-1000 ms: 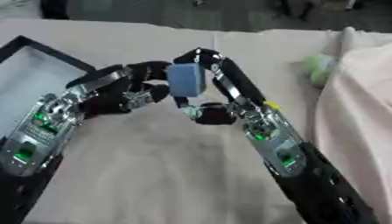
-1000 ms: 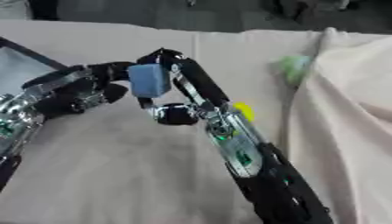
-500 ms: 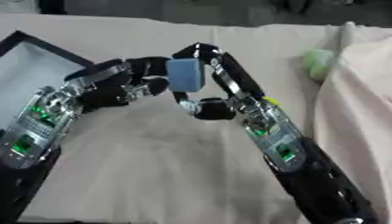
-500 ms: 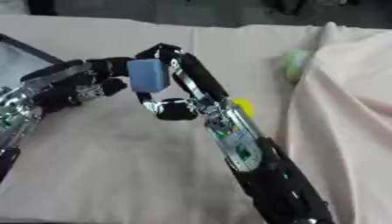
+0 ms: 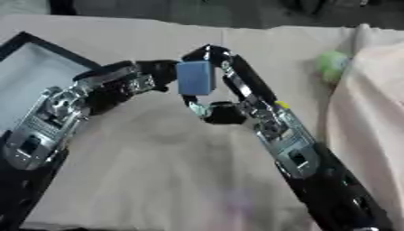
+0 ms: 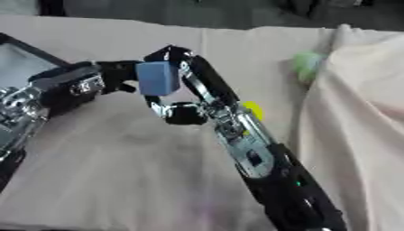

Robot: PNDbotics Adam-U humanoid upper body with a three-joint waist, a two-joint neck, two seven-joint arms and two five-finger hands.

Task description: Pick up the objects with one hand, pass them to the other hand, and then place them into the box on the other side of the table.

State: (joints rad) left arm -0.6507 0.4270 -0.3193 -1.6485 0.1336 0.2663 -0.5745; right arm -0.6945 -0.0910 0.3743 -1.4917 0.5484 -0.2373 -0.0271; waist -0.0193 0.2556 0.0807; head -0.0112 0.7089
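Block: a small blue block (image 5: 195, 77) held in the air above the middle of the table, between the two hands.
Right hand: the right hand (image 5: 223, 97) comes up from the lower right; its fingers arch up and over, and its fingertips pinch the block's right side, with the thumb curled below.
Left hand: the left hand (image 5: 126, 83) reaches in from the left; its dark fingertips are at the block's left edge. Whether they have closed on the block cannot be told.
Change: over the last second the left hand has stayed at the block's left edge. The block has stayed high in the right hand's pinch. The whole scene also shifts a little between pictures, which looks like the head moving.
Meaning: this reads as the handover step, about midway through the task. The right hand has not let go, so the pass is not done.
Box: a black-rimmed box (image 5: 24, 38) with a pale floor sits at the left edge of the table, behind the left arm. It is the likely place for the block.
Table: covered in a beige cloth (image 5: 158, 171), bunched up along the right side.
Other things: a green thing (image 5: 333, 63) lies far right, well apart from the hands.
Left eye view: shows more of the box, its corner and floor.
Right eye view: shows a small yellow thing (image 6: 252, 108) just beside the right forearm, mostly hidden in the other view, and only a sliver of the box.
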